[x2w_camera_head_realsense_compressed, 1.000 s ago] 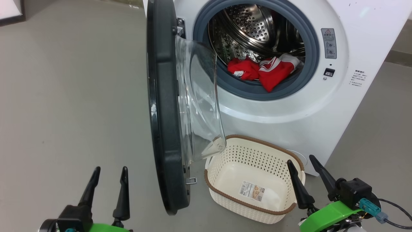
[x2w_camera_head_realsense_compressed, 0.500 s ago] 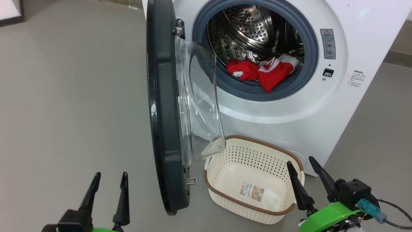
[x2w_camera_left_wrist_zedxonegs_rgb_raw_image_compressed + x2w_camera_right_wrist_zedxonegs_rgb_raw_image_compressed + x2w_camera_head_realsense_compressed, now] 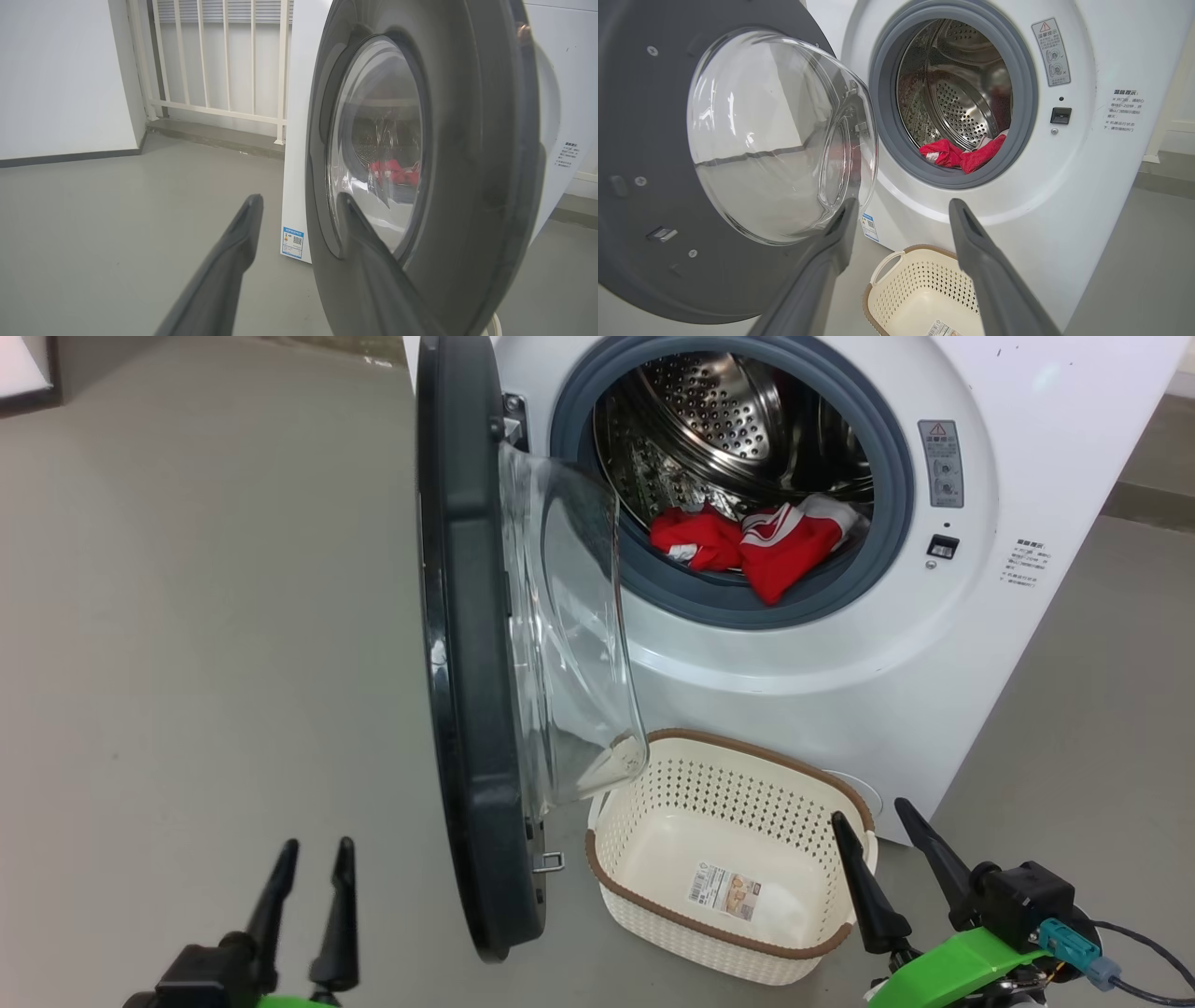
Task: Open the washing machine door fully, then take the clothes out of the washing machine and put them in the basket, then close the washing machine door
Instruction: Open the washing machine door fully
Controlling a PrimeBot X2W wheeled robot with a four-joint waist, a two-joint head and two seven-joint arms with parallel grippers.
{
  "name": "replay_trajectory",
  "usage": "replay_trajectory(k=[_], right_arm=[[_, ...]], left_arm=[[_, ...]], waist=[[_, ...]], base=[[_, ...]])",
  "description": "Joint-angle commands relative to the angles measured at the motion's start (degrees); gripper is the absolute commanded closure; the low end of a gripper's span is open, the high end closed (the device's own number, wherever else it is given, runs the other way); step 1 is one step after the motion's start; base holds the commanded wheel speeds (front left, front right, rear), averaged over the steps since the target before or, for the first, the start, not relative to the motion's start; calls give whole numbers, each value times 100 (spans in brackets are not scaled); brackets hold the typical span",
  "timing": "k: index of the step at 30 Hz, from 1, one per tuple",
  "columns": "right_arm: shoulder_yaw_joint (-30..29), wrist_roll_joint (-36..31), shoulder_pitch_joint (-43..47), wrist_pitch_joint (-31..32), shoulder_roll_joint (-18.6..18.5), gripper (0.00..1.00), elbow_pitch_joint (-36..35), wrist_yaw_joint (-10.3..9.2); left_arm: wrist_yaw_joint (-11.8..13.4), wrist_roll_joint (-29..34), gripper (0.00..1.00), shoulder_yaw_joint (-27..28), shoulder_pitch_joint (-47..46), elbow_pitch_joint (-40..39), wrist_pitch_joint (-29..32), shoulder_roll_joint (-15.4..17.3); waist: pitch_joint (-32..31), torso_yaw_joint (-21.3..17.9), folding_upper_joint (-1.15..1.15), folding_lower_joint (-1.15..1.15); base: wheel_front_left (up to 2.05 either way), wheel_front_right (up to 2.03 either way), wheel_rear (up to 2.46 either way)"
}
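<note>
At seven o'clock the left pincer [image 3: 317, 844] is held parted, with nothing gripped. At five o'clock the right pincer [image 3: 870, 810] is spread wider, also holding nothing. The basket [image 3: 709, 793] is set on the floor at six o'clock, beneath the swung-out washing machine door [image 3: 467, 663]. At one o'clock the clothes [image 3: 756, 546] are heaped inside the washing machine [image 3: 840, 691].

Clothes [image 3: 775, 546] are lying in the washing machine [image 3: 794, 691]; the basket [image 3: 709, 784] is sitting before it, right of the washing machine door [image 3: 462, 663].

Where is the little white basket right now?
In the head view, the basket sits on the floor in front of the washing machine, just right of the open washing machine door.
</note>
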Motion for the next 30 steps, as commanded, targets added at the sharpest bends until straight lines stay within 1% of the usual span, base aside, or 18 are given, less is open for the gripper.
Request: replay_trajectory(k=[1,2,9,14,17,21,25,30], right_arm=[[127,42,-106,-37,-1,0,-122,29],[125,45,-109,-37,-1,0,-116,29],[115,56,-115,-37,-1,0,-78,29],[105,47,-121,-37,-1,0,-61,29],[121,55,-127,-37,-1,0,-55,29],[143,69,-135,-37,-1,0,-51,29],[175,70,-120,-37,-1,0,-46,29],[193,52,-133,-37,-1,0,-37,29]], left_arm=[[-32,-36,91,185,-177,-176,-29,62],[-22,-49,100,186,-200,-187,-29,62],[187,-124,100,183,-488,-666,-29,62],[265,-210,100,99,-777,-1212,-29,62],[354,-168,100,-22,-907,-1567,-29,62],[407,-62,100,-318,-1071,-2043,-29,62],[399,-95,100,-747,-1178,-2480,40,62],[381,-196,100,-1290,-1200,-2664,305,62]], waist=[[6,-3,0,0],[11,-4,0,0],[22,-6,0,0],[15,-15,0,0],[6,-38,0,0],[8,-75,0,0],[18,-115,0,0],[68,-177,0,0]], base=[[0,0,0],[0,0,0],[0,0,0],[0,0,0],[0,0,0],[0,0,0],[0,0,0],[0,0,0]])
